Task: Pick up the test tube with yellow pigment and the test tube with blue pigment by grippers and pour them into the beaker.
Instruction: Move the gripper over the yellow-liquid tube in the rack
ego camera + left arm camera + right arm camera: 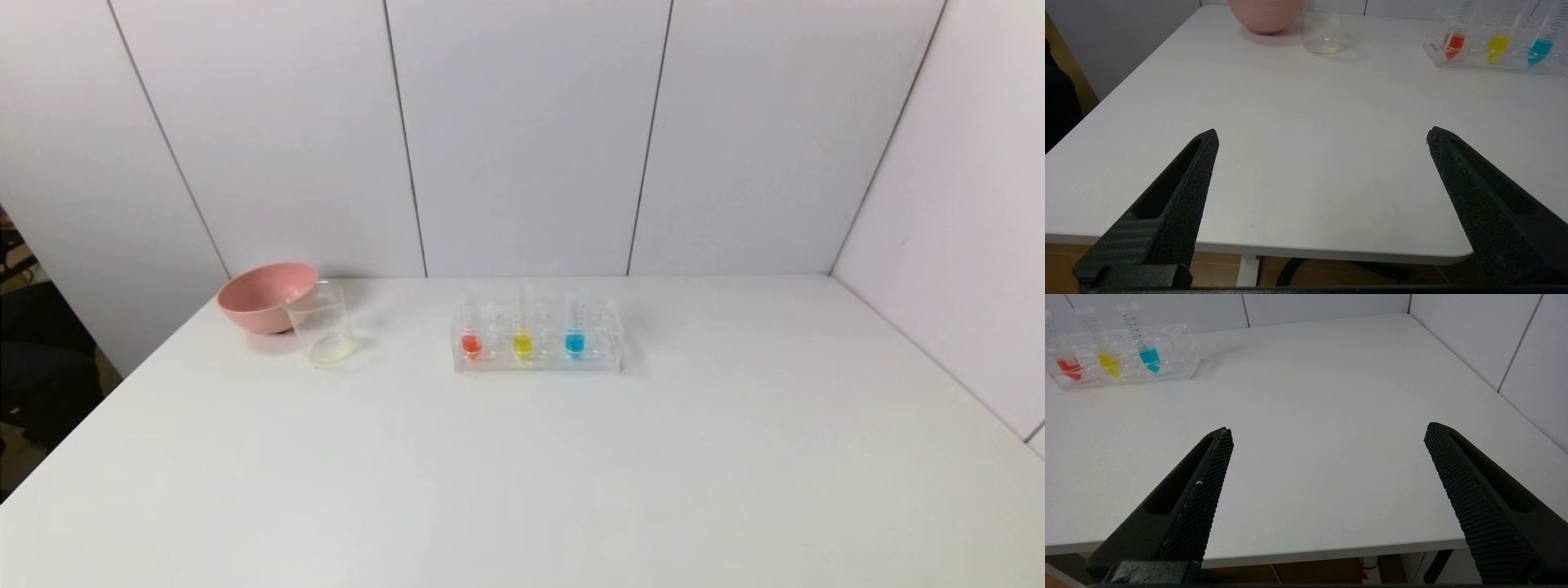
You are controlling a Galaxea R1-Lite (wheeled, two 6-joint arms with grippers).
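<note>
- Left gripper [1323, 136] and right gripper [1327, 430]: jaws spread wide, holding nothing, near table edge
- Yellow-pigment test tube [522, 343] and blue-pigment test tube [575, 342] stand close in the tube rack [608, 359], far ahead of both; wide fingers may knock neighbours
- Beaker [322, 331] touches pink bowl [261, 296]; spill risk

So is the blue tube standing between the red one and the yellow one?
No, the yellow tube stands in the middle of the rack, with the blue tube at one end.

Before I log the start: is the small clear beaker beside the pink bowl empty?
Apparently empty: the small clear beaker stands upright beside the pink bowl, showing no coloured liquid, only a pale-tinted base.
</note>
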